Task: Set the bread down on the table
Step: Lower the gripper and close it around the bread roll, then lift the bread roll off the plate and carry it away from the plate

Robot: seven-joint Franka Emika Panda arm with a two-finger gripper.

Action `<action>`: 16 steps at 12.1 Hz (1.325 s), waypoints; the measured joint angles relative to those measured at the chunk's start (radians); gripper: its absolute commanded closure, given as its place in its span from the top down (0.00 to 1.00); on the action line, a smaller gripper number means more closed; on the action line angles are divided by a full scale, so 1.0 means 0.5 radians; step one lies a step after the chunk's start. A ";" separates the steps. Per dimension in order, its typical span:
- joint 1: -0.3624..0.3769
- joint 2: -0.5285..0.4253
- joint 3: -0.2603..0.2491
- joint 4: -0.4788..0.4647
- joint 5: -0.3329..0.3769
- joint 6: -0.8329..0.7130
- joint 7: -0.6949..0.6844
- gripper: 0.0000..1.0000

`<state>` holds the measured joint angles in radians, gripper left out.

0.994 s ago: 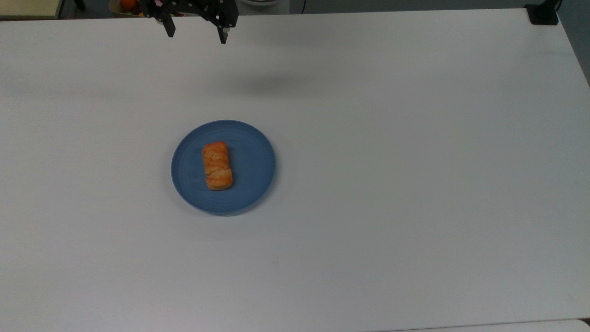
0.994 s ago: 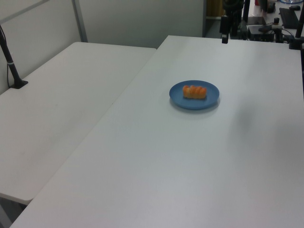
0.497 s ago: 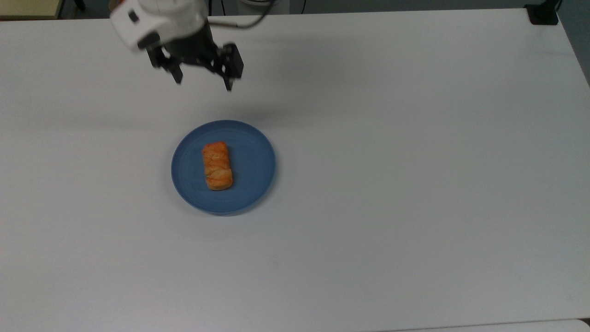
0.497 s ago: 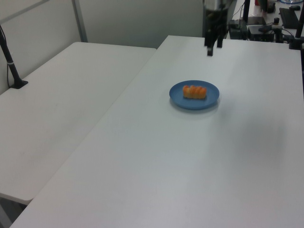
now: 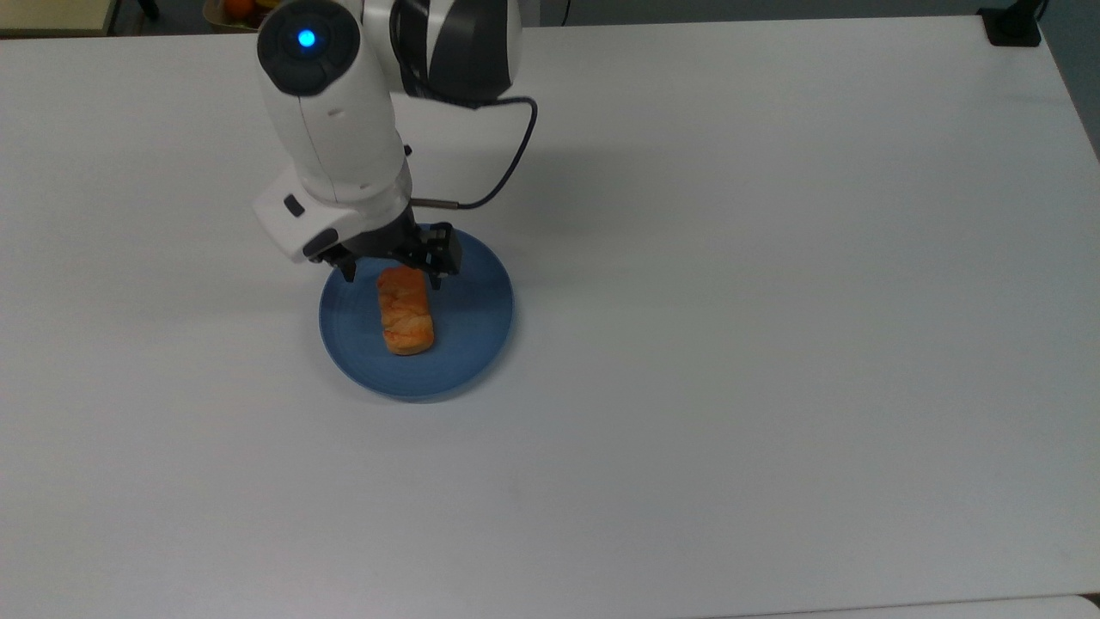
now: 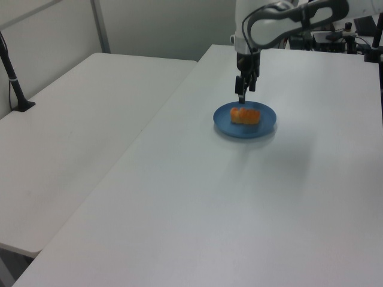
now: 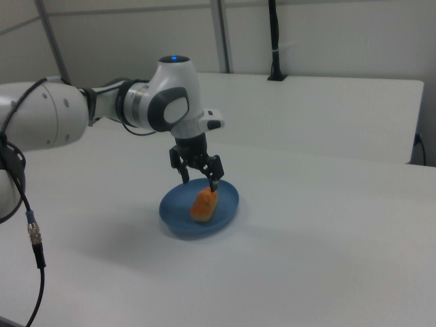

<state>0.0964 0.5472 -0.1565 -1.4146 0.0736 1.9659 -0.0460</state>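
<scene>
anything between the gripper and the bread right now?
Nothing. In the right view the open gripper hangs just above the bread's far end on the blue plate, with only air between; the top view agrees.

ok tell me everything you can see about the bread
The bread is a small oblong roll with a glazed, golden-orange braided crust, paler at the folds. It lies flat on the blue plate, slightly toward the top view's left of the plate's middle, long axis running up and down in the top view. The gripper hangs above its far end with jaws open either side, not touching it.
</scene>
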 measured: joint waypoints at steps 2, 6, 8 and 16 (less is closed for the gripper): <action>0.000 0.063 0.000 -0.012 -0.031 0.092 -0.023 1.00; 0.004 0.168 0.001 -0.057 -0.061 0.253 -0.031 0.47; 0.011 0.168 0.001 -0.058 -0.061 0.253 -0.038 0.16; 0.024 0.148 0.001 -0.068 -0.062 0.253 -0.068 0.00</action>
<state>0.1084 0.6212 -0.1559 -1.4483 0.0424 2.0926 -0.0801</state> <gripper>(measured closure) 0.758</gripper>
